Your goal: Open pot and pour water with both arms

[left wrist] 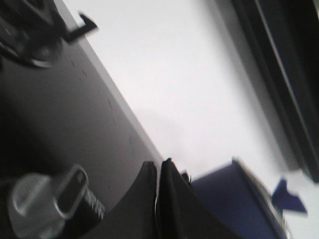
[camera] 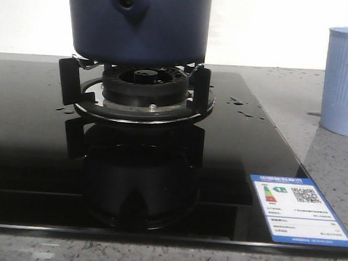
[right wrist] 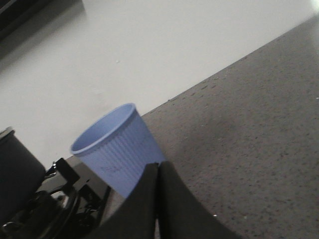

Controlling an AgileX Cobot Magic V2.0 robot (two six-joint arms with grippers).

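On burner grate (camera: 76, 79), pot (camera: 136, 23), cup (camera: 346, 80) right, both claws apparently pressed together, left claw (left wrist: 158, 172), right claw (right wrist: 158, 172).

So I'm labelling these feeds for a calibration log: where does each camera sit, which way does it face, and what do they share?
Front view: low at the table edge, facing forward at the pot on the burner stand; cup at right; no robot parts show.
Left wrist view: on the left arm, blurred, looking past the shut left claw over the black cooktop towards the wall.
Right wrist view: on the right arm, looking past the shut right claw at the cup.
Shared: cup and burner stand appear in the front and right wrist views.
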